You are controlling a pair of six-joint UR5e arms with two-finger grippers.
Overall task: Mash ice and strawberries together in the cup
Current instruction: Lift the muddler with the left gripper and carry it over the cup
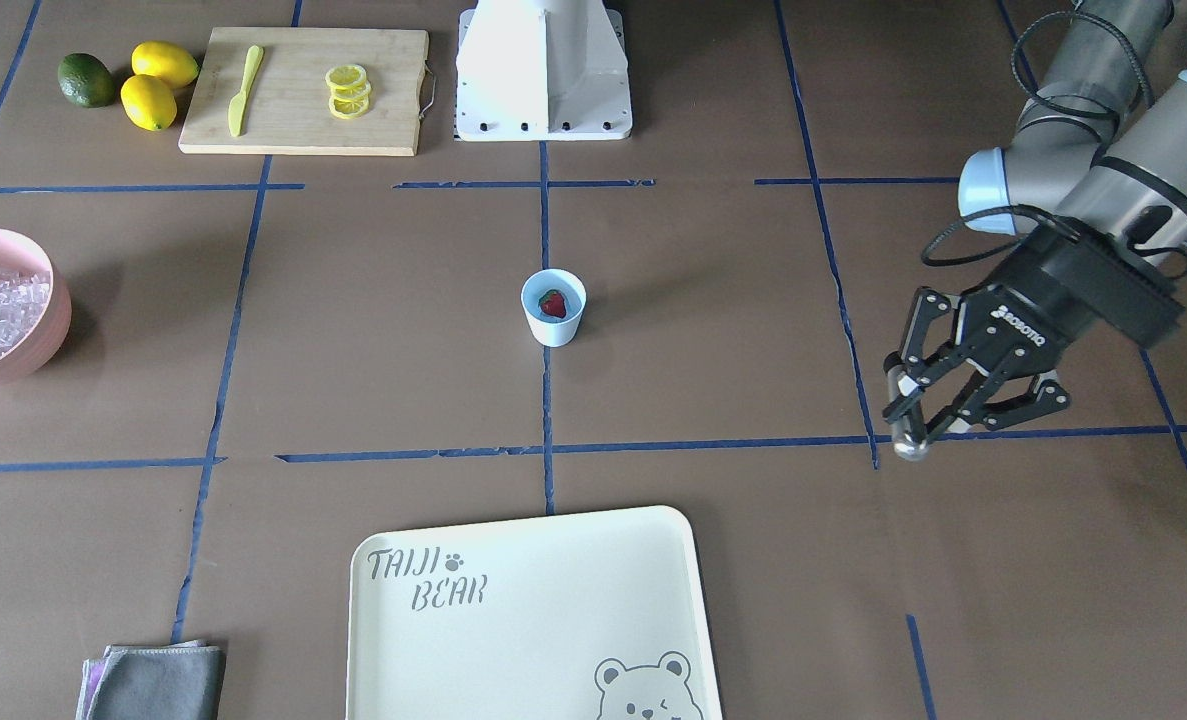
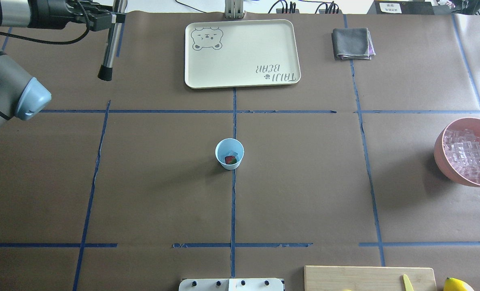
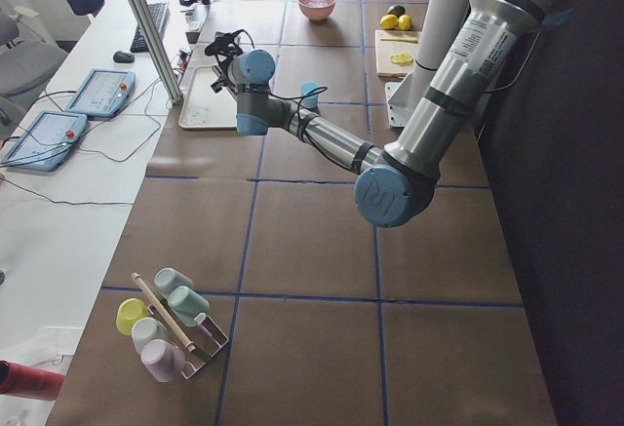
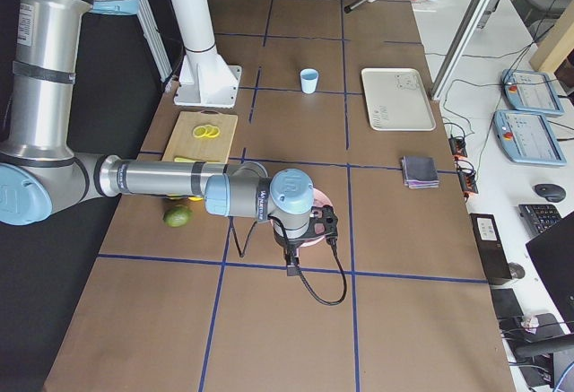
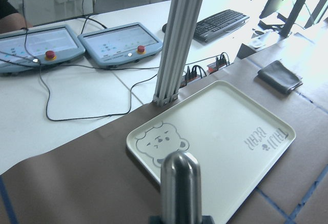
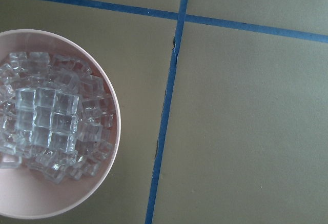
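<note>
The light-blue cup (image 1: 553, 308) stands at the table's middle, also in the overhead view (image 2: 229, 153). A red strawberry (image 1: 552, 303) lies inside it, with what looks like a clear ice cube (image 2: 229, 153) beside it. More ice (image 6: 46, 126) fills the pink bowl (image 2: 446, 161). My left gripper (image 1: 923, 412) is shut on a metal muddler (image 2: 109, 44), held above the table far to the cup's side; the muddler's end shows in the left wrist view (image 5: 180, 183). My right gripper (image 4: 309, 229) hovers over the pink bowl; it is open.
A cream bear tray (image 1: 433, 650) lies beyond the cup. A cutting board (image 1: 293, 130) holds lemon slices and a yellow knife, with lemons (image 1: 153, 85) and a green fruit beside it. A grey cloth (image 2: 352, 43) lies by the tray. A rack of cups (image 3: 166, 324) stands at the table's left end.
</note>
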